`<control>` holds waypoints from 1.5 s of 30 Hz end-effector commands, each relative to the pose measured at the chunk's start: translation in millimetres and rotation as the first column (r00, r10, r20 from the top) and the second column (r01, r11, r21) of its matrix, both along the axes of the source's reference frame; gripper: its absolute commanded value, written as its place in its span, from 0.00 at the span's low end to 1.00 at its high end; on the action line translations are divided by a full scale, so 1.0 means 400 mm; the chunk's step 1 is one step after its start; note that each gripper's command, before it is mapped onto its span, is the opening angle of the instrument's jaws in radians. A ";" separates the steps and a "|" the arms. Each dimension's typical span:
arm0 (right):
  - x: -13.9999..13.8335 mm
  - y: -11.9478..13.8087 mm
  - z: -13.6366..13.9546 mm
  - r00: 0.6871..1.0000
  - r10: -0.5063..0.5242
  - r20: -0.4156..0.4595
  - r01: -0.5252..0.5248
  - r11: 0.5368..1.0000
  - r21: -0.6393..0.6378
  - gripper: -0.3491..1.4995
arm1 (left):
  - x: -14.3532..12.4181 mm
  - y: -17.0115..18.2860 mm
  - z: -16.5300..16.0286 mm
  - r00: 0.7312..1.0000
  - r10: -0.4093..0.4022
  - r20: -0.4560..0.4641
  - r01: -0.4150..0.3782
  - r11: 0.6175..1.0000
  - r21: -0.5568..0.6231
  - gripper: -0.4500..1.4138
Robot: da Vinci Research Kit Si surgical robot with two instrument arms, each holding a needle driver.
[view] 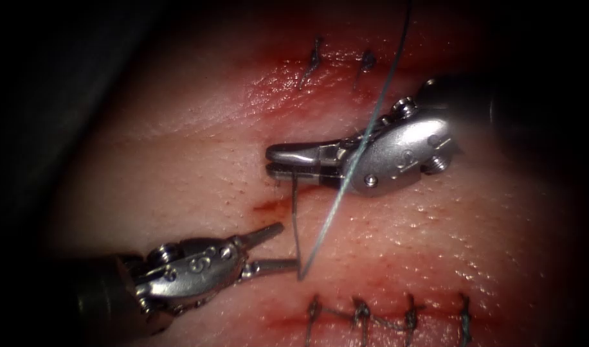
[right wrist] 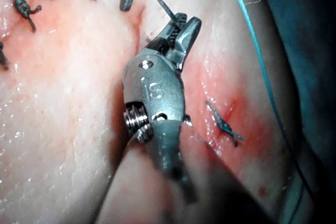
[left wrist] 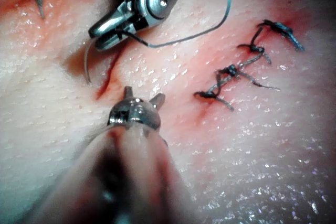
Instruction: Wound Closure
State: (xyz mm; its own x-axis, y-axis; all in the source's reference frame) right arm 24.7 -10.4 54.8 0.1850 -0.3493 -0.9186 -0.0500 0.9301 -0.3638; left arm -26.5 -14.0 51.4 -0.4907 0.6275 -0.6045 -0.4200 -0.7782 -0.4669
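- The left tool is coming in from the lower left of the endoscope view with its jaws spread wide and gripping nothing; one jaw is pointing up toward the cut, the other lying just beside the thread's low bend.
- The cut is showing as a short red slit in the tissue, lying between the two tools and not yet drawn together at this spot.
- The thread is hanging below the right tool's jaw tips, running down to a low bend near the left tool; the bend appears to be lying on the tissue rather than buried in it, though the angle is leaving this uncertain.
- The thread is running from its low bend up and to the right, crossing over the right tool and leaving at the upper edge.
- The right tool is reaching in from the right with its jaws pressed together, pinching the thread, just above the cut.
- Finished stitches are sitting in a row further down, and two more stitch ends are lying further up; the open stretch between them is remaining to be closed.
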 end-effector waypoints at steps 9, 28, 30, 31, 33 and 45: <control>0.0027 -0.0008 0.0052 0.999 -0.036 0.035 0.035 0.999 0.014 0.00 | 0.0000 -0.0014 0.0025 1.000 0.009 0.007 -0.009 1.000 -0.004 0.45; 0.0035 -0.0052 0.0089 0.994 -0.091 0.056 0.086 0.992 0.087 0.00 | 0.0007 -0.0054 0.0097 0.996 0.072 -0.046 -0.071 0.997 0.022 0.45; 0.0037 -0.0045 0.0081 0.995 -0.085 0.051 0.079 0.992 0.096 0.00 | 0.0008 -0.0061 0.0108 0.995 0.083 -0.057 -0.080 0.995 0.054 0.39; 0.0039 -0.0042 0.0077 0.995 -0.084 0.051 0.078 0.992 0.098 0.00 | 0.0009 -0.0066 0.0117 0.994 0.091 -0.059 -0.087 0.993 0.078 0.35; 0.0044 -0.0036 0.0069 0.996 -0.079 0.051 0.073 0.991 0.113 0.00 | 0.0015 -0.0081 0.0146 0.990 0.121 -0.068 -0.111 0.985 0.131 0.31; 0.0063 -0.0015 0.0053 0.996 -0.068 0.052 0.060 0.988 0.141 0.00 | 0.0066 -0.0158 0.0314 0.935 0.272 -0.226 -0.201 0.934 0.295 0.30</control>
State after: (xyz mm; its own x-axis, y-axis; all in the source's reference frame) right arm 26.5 -10.8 56.4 0.2221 -0.2262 -0.9484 0.0265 0.9738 -0.2260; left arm -23.1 -19.8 63.5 -0.7587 0.5951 -0.2652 -0.3774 -0.7333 -0.5656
